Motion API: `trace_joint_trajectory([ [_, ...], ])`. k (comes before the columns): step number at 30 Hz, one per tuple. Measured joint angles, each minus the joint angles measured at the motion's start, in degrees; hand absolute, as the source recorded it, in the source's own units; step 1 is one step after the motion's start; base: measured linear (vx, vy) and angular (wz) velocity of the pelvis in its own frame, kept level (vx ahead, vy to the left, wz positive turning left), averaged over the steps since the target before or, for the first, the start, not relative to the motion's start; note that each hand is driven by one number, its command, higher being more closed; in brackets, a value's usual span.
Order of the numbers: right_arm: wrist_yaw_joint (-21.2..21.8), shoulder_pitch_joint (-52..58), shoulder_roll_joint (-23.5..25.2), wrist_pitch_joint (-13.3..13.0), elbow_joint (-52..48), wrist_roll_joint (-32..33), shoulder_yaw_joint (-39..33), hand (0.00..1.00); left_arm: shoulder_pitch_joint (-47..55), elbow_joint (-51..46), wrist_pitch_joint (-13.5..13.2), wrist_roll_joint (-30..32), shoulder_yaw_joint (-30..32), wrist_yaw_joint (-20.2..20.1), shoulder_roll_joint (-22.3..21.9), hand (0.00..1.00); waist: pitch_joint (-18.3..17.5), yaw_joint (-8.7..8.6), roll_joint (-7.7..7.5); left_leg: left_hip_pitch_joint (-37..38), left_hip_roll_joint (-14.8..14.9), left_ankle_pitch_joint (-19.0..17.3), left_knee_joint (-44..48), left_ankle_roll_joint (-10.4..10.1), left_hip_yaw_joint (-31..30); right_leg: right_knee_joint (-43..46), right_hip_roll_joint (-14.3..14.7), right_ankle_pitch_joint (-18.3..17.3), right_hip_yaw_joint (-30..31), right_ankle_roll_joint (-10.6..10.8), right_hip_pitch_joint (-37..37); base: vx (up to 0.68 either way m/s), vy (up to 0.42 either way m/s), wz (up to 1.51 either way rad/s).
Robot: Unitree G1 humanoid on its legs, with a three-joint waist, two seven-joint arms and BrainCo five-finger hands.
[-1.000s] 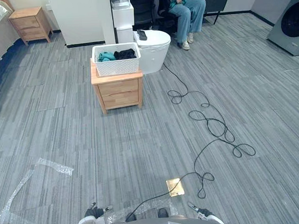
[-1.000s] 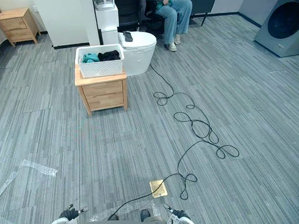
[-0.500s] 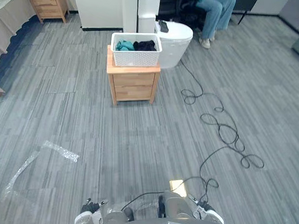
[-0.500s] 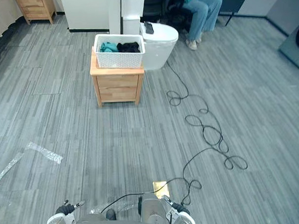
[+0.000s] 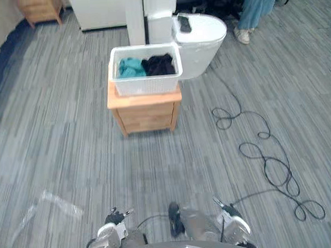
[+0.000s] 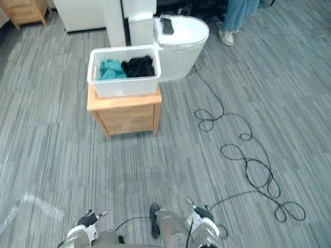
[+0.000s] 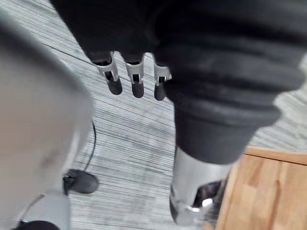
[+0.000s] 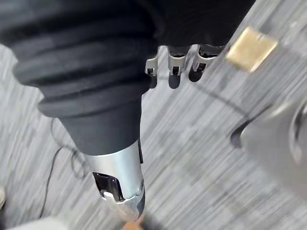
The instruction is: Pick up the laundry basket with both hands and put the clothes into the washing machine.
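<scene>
Logging laundry basket [image 5: 146,85] atop wooden cabinet [image 5: 146,117], clothes [image 5: 158,64] inside; judging it light, stiff, best taken under rim at both ends; noting left hand [image 7: 137,81], right hand [image 8: 174,72] slack, empty, well short of cabinet

I count one laundry basket [image 5: 147,85] at 12 o'clock, with two garments in it: one teal garment [image 5: 131,66] and one black garment [image 5: 158,64]. Two wooden nightstands: the first nightstand [image 5: 147,115] under the basket, the second nightstand [image 5: 39,10] far off at 11 o'clock. One white toilet [image 5: 204,39] at 1 o'clock, with one dark flat object [image 5: 184,23] on it. One person beyond that toilet, jeans [image 5: 257,3] showing, one light shoe [image 5: 242,35]. One strip of plastic wrap [image 5: 62,204] at 8 o'clock. One brass floor plate [image 8: 251,49]. Two hands at 6 o'clock: left hand [image 7: 135,79] and right hand [image 8: 175,64].
</scene>
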Motion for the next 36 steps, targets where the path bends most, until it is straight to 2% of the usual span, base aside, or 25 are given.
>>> trace_joint_trajectory([
  [2, -0.1, -1.0, 0.0, 0.0, 0.0, -0.1, 2.2, 0.0, 0.1, -1.5, -0.4, 0.0, -0.5, 0.0, 0.5, 0.0, 0.7, 1.23, -1.21, -4.2, 0.4, -2.2, 0.9, 1.0, 1.5, -3.6, -0.1, 0.0, 3.6, 0.0, 6.6, 0.47, -0.031, -0.58],
  [3, -0.1, -1.8, 0.2, 0.0, 0.0, -0.1, 2.7, 0.0, 0.1, -1.8, -0.7, -0.1, -0.4, 0.0, 0.6, 0.0, 0.5, 1.98, -1.15, -7.2, 0.7, -3.4, -1.9, 1.7, 2.9, -5.2, -0.2, -0.2, 5.8, 0.2, 9.1, 0.53, 0.04, -0.92],
  [4, -0.1, -3.1, 0.1, -0.2, -0.1, -0.1, 3.7, 0.0, 0.1, -1.8, -0.9, -0.4, -0.3, 0.1, 1.0, 0.0, 0.3, 3.02, -1.08, -11.1, 1.2, -4.5, -8.3, 2.3, 4.4, -7.4, -0.9, -1.6, 7.6, 0.9, 11.9, 0.63, 0.09, -1.15],
  [5, -0.2, -4.4, 0.1, -0.2, -0.2, -0.1, 4.4, 0.0, 0.2, -1.6, -1.0, -1.1, -0.3, 0.2, 1.2, 0.0, 0.5, 3.57, -1.16, -13.9, 1.5, -5.0, -17.3, 2.1, 6.7, -9.6, -2.2, -4.5, 9.0, 2.8, 14.7, 0.53, 0.11, -0.97],
  [6, -0.2, -4.8, -0.1, -0.2, -0.3, -0.1, 4.8, 0.0, 0.5, -1.4, -1.0, -1.6, -0.1, 0.3, 1.2, 0.0, 0.5, 3.38, -0.52, -14.5, 2.1, -5.0, -23.9, 2.1, 7.7, -10.3, -2.1, -4.9, 9.4, 3.3, 16.0, 0.66, 0.201, -0.64],
  [8, -0.4, -3.2, -0.4, -0.1, -0.2, -0.2, 4.8, 0.0, 1.6, -1.7, -1.3, -3.1, 0.3, 1.1, 1.3, 0.0, -0.1, 3.24, -1.34, -13.1, 0.8, -1.5, -46.1, 1.5, 12.3, -12.1, -4.3, -8.3, 9.8, 5.7, 20.7, 0.62, 0.244, -0.23],
  [9, -0.4, -2.2, -0.6, 0.0, -0.1, -0.6, 3.6, 0.0, 1.8, -1.6, -1.3, -3.3, 1.0, 1.2, 1.4, 0.0, -0.6, 3.38, -1.99, -12.0, -0.9, 0.5, -52.8, 2.2, 12.4, -12.1, -6.0, -10.2, 9.9, 7.9, 23.1, 0.49, 0.224, -0.27],
  [10, -0.4, -1.9, -0.9, 0.0, 0.2, -0.7, 3.4, 0.0, 2.5, -1.6, -1.3, -3.3, 1.5, 1.2, 1.4, 0.0, -1.1, 3.55, -2.26, -11.4, -1.7, 1.2, -54.0, 2.9, 12.3, -11.3, -6.9, -11.2, 10.3, 9.0, 24.0, 0.81, 0.411, -0.67],
  [11, -0.4, -1.5, -1.3, -0.1, 1.2, -1.1, 3.4, 0.0, 3.3, -0.9, -1.4, -3.5, 2.8, 1.2, 1.0, 0.0, -2.7, 3.89, -3.13, -9.8, -3.4, 9.3, -54.3, 6.7, 12.4, -5.6, -8.9, -13.1, 12.9, 11.8, 23.0, 0.72, 0.381, -0.63],
  [12, -0.4, -1.4, -0.6, 0.0, 1.8, -1.1, 3.4, 0.0, 3.1, -0.7, -1.3, -3.7, 3.4, 1.2, 1.7, 0.0, -3.9, 3.75, -4.79, -8.9, -5.3, 8.0, -54.3, 6.7, 13.7, -1.2, -10.7, -13.5, 13.7, 12.3, 21.3, 0.85, 0.478, -0.59],
  [13, -0.3, -1.4, -0.2, 0.1, 2.8, -1.1, 3.1, 0.0, 3.1, -0.2, -1.3, -3.7, 3.3, 1.2, 2.9, 0.0, -4.9, 3.38, -7.15, -6.9, -7.7, 6.0, -55.6, 7.8, 15.1, 8.4, -12.5, -11.1, 14.4, 12.5, 16.9, 0.69, 0.387, -0.07],
  [14, -0.2, -1.1, 0.7, 0.1, 3.4, -1.1, 3.2, 0.0, 2.8, 0.8, -1.3, -3.7, 2.7, 1.2, 3.7, 0.0, -4.7, 2.93, -8.13, -4.6, -8.9, 3.9, -55.6, 8.5, 15.0, 18.3, -12.7, -5.5, 14.5, 14.6, 13.2, 0.67, 0.369, 0.04],
  [16, -0.2, -0.1, 1.5, 0.2, 3.4, -1.1, 3.6, 0.0, 2.2, 2.0, -0.8, -3.7, 2.3, 1.3, 4.2, 0.0, -4.6, 2.61, -8.18, -0.8, -9.1, 2.2, -55.8, 8.7, 15.0, 29.2, -12.8, -4.1, 14.3, 16.6, 9.2, 0.55, 0.263, -0.03],
  [17, 0.0, -0.3, 1.4, 0.3, 3.2, -1.1, 4.6, 0.0, 1.7, 2.6, -0.4, -3.6, 1.7, 1.3, 4.1, 0.0, -4.3, 2.96, -7.58, 3.6, -9.1, 1.8, -57.5, 8.7, 15.4, 33.5, -13.6, -4.9, 13.4, 16.6, 5.9, 0.49, 0.234, -0.46],
  [18, -0.1, -0.6, 1.4, 0.1, 2.7, -1.2, 5.3, 0.0, 1.7, 3.1, -0.4, -3.6, 0.5, 1.3, 3.8, 0.0, -4.2, 3.01, -6.52, 7.2, -8.8, 1.7, -59.8, 8.5, 15.9, 33.7, -15.6, -5.8, 10.4, 15.8, 2.7, 0.34, 0.17, -0.52],
  [19, -0.1, -0.7, 1.4, 0.0, 2.3, -1.2, 5.9, 0.0, 1.7, 3.1, -0.4, -3.6, 0.0, 1.3, 3.6, 0.0, -4.2, 2.9, -6.04, 8.7, -8.5, 1.5, -60.9, 8.2, 16.0, 32.7, -16.6, -6.3, 8.5, 15.4, 1.0, 0.3, 0.136, -0.34],
  [20, -0.1, -1.3, 1.3, 0.1, 2.1, -1.1, 6.3, 0.0, 0.7, 3.1, -0.4, -3.8, -0.2, 1.3, 3.2, 0.0, -3.5, 2.8, -4.55, 11.2, -7.8, 0.7, -63.1, 6.9, 16.0, 27.9, -17.9, -7.0, 5.3, 15.3, -1.4, 0.25, 0.083, -0.02],
  [22, -0.1, -1.4, 1.3, 0.1, 2.6, -1.1, 6.0, 0.0, -0.1, 3.0, -0.7, -4.4, -0.7, 1.3, 3.2, 0.0, -3.5, 2.0, -5.25, 13.6, -7.9, 0.1, -65.7, 5.9, 15.6, 16.0, -19.1, -6.4, 3.4, 16.1, -2.6, 0.2, 0.002, 0.2],
  [24, -0.2, 0.0, 1.4, 0.1, 3.7, -1.1, 5.7, 0.0, 0.8, 3.5, -1.1, -4.4, -0.6, 1.3, 3.8, 0.0, -4.2, 1.56, -7.21, 14.6, -8.2, -1.0, -65.9, 4.1, 14.4, 4.0, -19.2, 0.0, 3.3, 15.3, -2.3, 0.14, -0.146, 0.3],
  [26, -0.2, 1.1, 1.4, 0.1, 4.5, -1.1, 4.9, 0.0, 1.5, 3.5, -1.2, -4.4, -0.3, 1.5, 4.5, 0.0, -4.6, 1.51, -8.47, 15.2, -9.1, -1.7, -65.6, 2.9, 13.0, 0.1, -19.5, 5.2, 2.8, 15.2, -1.5, 0.16, -0.23, 0.3],
  [27, -0.2, 1.2, 1.1, 0.1, 5.2, -1.2, 4.3, 0.0, 1.7, 3.5, -1.3, -4.4, 0.0, 1.7, 4.4, 0.0, -4.6, 1.6, -8.37, 15.5, -9.2, -1.8, -65.7, 2.3, 12.4, -0.8, -19.8, 3.2, 2.2, 15.8, -0.6, 0.23, -0.349, 0.18],
  [28, -0.2, 1.1, -0.1, 0.2, 6.0, -1.1, 3.5, 0.0, 2.1, 4.3, -1.2, -4.5, 0.9, 2.4, 3.6, 0.0, -5.1, 1.9, -6.45, 15.4, -7.6, -1.6, -66.3, 1.0, 11.9, -4.6, -18.2, 2.4, 1.0, 15.9, 1.2, 0.17, -0.277, 0.07],
  [31, -0.2, 1.7, -2.1, 0.2, 6.1, -1.0, 1.8, 0.0, 3.3, 6.1, -1.0, -4.5, 3.7, 2.6, 1.4, 0.0, -5.5, 1.15, -2.63, 15.6, -4.9, 0.2, -69.7, -1.3, 9.9, -9.0, -15.0, 3.8, -1.9, 14.6, 3.0, 0.18, -0.224, 0.24],
  [34, -0.5, 1.7, -2.9, 0.1, 4.5, 0.2, 1.0, 0.0, 4.0, 6.2, -0.9, -6.2, 6.7, 3.2, 1.4, 0.0, -5.4, 1.17, -2.87, 16.4, -3.3, 2.0, -72.6, -2.3, 9.1, -10.8, -12.7, 4.2, -3.0, 13.9, 3.7, 0.09, -0.149, 0.1],
  [36, -1.3, 3.5, -2.9, -0.4, -3.4, 2.0, 1.1, 0.0, 4.2, 6.1, -0.8, -9.2, 10.1, 3.9, 1.6, 0.0, -4.8, 1.08, -3.77, 16.2, -2.9, 2.2, -72.8, -2.4, 9.3, -11.8, -12.1, 4.5, -3.0, 13.2, 3.7, 0.01, -0.063, -0.05],
])
